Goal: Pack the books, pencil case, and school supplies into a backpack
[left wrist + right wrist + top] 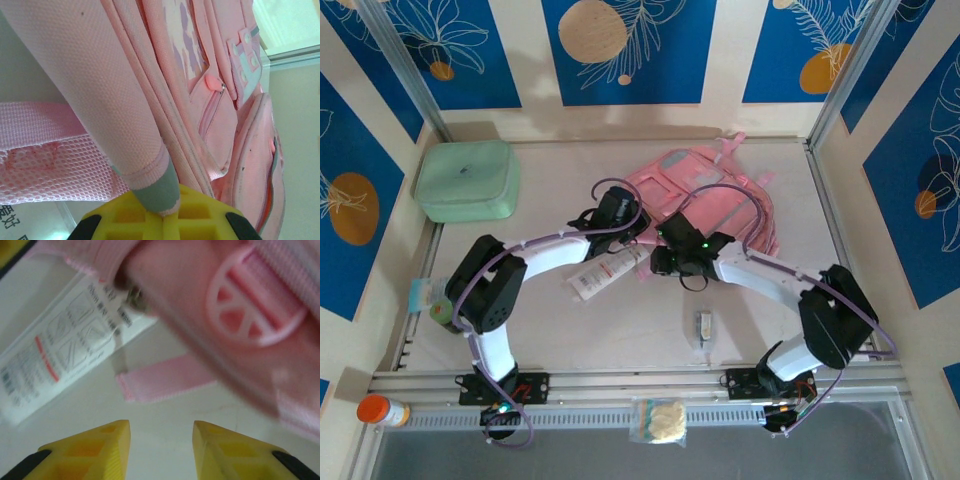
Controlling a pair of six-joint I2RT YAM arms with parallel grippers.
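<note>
From above, the pink backpack [715, 195] lies at the far middle of the tabletop [570, 340]. The white pencil case [605, 272] is at its near-left edge, and a tiny pale item [704, 326] sits apart, nearer the arm bases. The left gripper [628, 222] and right gripper [668, 258] are both at the backpack's near side.

On the left wrist camera, the jaws are pressed together, pinching the backpack's grey-tipped padded strap [150, 185].

On the right wrist camera, the jaws stand spread with nothing between them, over bare tabletop. The pencil case and a loose pink band [165, 377] lie just ahead.

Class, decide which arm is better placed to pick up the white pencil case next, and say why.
Probably right. The right gripper is open and empty, with the pencil case just ahead of it; the left gripper is shut on the backpack.
</note>
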